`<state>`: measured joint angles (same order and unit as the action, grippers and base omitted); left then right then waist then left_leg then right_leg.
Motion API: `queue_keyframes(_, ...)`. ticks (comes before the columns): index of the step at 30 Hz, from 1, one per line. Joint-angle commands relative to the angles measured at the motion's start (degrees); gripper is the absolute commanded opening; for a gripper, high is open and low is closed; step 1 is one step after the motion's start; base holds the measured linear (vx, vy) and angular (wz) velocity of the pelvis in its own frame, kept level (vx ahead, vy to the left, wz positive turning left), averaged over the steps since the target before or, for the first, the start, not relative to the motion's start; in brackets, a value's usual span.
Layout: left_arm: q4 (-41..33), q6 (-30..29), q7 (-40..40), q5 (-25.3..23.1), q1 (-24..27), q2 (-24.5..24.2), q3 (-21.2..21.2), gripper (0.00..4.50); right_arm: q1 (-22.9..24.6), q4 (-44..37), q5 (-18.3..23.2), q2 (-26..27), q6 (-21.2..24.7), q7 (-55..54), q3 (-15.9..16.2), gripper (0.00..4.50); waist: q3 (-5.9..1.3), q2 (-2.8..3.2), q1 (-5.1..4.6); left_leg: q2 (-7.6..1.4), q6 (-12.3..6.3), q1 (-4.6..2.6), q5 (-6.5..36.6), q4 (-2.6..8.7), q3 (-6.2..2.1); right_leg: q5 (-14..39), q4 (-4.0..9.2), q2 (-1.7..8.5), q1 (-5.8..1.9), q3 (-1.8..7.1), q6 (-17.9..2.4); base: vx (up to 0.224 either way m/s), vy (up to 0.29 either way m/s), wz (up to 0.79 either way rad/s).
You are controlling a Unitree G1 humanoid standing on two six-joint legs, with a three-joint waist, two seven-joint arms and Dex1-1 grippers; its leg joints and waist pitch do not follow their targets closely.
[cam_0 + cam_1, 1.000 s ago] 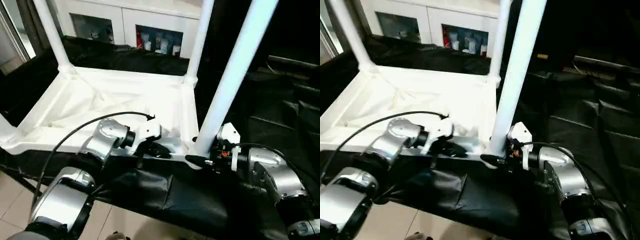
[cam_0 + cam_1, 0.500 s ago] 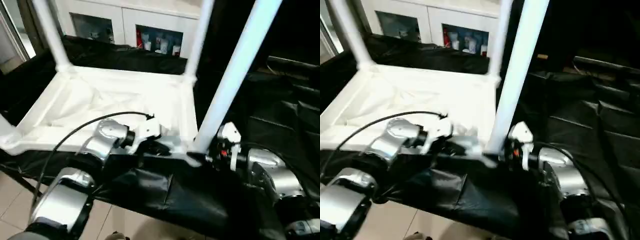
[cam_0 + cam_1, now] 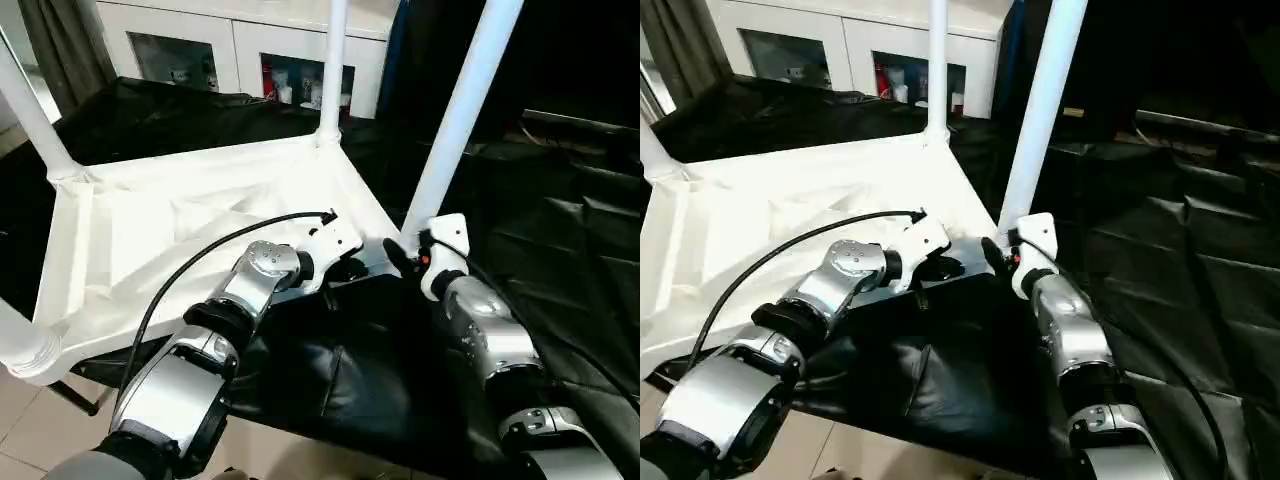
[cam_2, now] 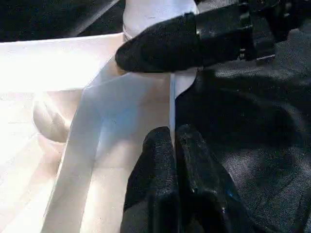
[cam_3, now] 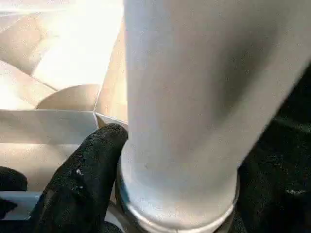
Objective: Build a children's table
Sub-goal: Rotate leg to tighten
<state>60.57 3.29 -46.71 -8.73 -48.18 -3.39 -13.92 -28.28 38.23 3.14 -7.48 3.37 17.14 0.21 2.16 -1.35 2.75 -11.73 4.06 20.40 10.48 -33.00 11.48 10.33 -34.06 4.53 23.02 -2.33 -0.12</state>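
Overhead, four white legs (image 3: 462, 110) stand upright — one tabletop (image 3: 150, 235) inverted.

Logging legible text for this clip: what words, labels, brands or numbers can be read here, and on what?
None can be read.
Cabinet: the items behind its glass doors may bear labels, but they are too small and blurred to read.
Table top, legs, left gripper, right gripper: no print visible.
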Motion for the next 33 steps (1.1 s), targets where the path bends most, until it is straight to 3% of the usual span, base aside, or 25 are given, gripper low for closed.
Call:
queue_keyframes(1, 0.65, 1.63, -0.50, 1.36, -0.13, 2.94, 0.31, 0.00, -0.07, 1.35, -1.59, 0.65, 0.21, 2.33, 3.73, 3.58, -2.84, -0.60, -0.03, -1.18, -2.28, -0.23, 13.41, 3.75, -0.74, 14.94, 4.56, 3.18, -2.24, 1.86, -10.78, 0.000, 0.000, 0.00)
queue_keyframes(5, -0.58, 2.50, -5.44, 1.81, 0.84, 0.49, -0.11, 0.00, 1.25, -1.49, 1.04, -2.76, -1.17, 12.84, 4.37, 3.58, -2.88, -0.84, 0.19, -1.25, -3.41, -0.16, 13.66, 3.64, -0.69, 14.36, 4.53, 3.25, -2.46, 1.87, -11.01, 0.000, 0.000, 0.00)
queue_keyframes(9, -2.02, 3.63, -11.57, 2.45, 1.88, -1.78, -0.62, 0.00, 3.29, -5.11, 3.75, -6.47, -1.94, 23.81, 5.04, 3.58, -2.88, -1.08, 0.72, -1.33, -5.62, 0.02, 11.36, 3.39, -0.57, 10.16, 4.07, 3.30, -2.73, 1.82, -12.56, 0.000, 0.000, 0.00)
queue_keyframes(19, -6.22, 3.27, -29.79, 4.65, 4.24, -9.86, -1.73, 0.00, 9.58, -15.13, 11.73, -16.86, 3.45, 47.94, 7.42, 3.58, -2.72, -0.89, 1.57, -1.94, -5.40, -0.12, 12.23, 3.55, -0.49, 11.12, 3.86, 3.27, -2.70, 1.67, -13.75, 0.000, 0.000, 0.00)
queue_keyframes(24, -7.59, 2.58, -32.45, 5.41, 4.87, -11.74, -1.40, 0.00, 10.16, -15.85, 11.38, -17.60, 3.95, 49.83, 7.84, 3.44, -2.75, -0.87, 1.70, -2.05, -3.79, -0.24, 12.82, 3.67, -0.52, 11.56, 3.72, 3.41, -2.44, 1.70, -13.96, 0.000, 0.000, 0.00)
queue_keyframes(33, -8.80, 3.57, -31.04, 5.81, 5.87, -11.35, -0.55, 0.00, 10.65, -16.02, 11.75, -16.76, 4.10, 49.72, 8.02, 2.81, -2.75, -1.20, 2.03, -1.85, -4.16, -0.15, 11.05, 3.50, -0.42, 10.56, 3.62, 3.41, -2.55, 1.68, -13.71, 0.000, 0.000, 0.00)
